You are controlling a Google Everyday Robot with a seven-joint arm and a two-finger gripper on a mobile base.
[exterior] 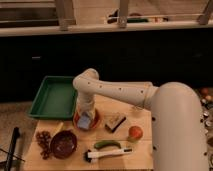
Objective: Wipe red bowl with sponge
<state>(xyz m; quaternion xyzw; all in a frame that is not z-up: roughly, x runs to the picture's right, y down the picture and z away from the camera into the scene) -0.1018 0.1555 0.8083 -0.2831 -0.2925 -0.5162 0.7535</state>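
The red bowl (93, 124) is a shallow orange-red bowl on the wooden table, mostly covered from above by my arm. The sponge (84, 121), a small blue-grey block, lies inside the bowl. My gripper (84, 116) reaches straight down into the bowl at the sponge, at the end of the white arm (120, 91) that comes in from the right. The gripper's tips are hidden against the sponge.
A green tray (54, 96) sits at the back left. A maroon speckled bowl (64, 144), grapes (43, 141), a tan block with dark top (115, 122), an orange fruit (135, 132), a green vegetable (107, 144) and a white-handled brush (107, 153) lie around.
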